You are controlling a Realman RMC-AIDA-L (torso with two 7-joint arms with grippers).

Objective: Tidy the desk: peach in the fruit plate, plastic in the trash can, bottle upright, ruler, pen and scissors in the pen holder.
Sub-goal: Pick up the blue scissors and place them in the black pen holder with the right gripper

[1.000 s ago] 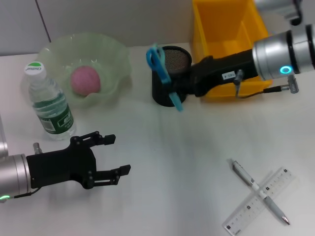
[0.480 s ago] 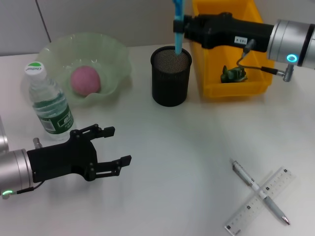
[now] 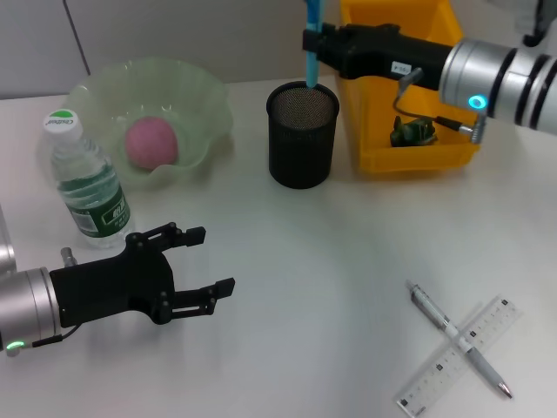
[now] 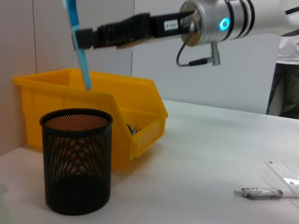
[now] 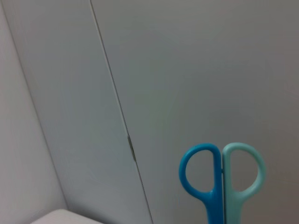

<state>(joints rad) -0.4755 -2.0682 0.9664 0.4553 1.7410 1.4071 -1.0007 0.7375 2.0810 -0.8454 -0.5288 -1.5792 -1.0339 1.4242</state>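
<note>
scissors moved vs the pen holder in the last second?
Yes. The scissors were held tilted in front of the pen holder; the right pincer now holds them upright above its rim, tip down. Left pincer idles near the bottle.

A white desk (image 3: 348,287) with a smooth, matte top fills most of the head view, evenly lit with only soft, faint shadows. Behind its far edge rises a pale grey panelled wall (image 3: 174,35), split by a thin dark vertical seam near the left. The right wrist view shows the same grey panels and a seam running down at a slant. In the left wrist view the wall is a plain light grey, and a partly visible person in a white top (image 4: 288,60) stands at the far right edge
</note>
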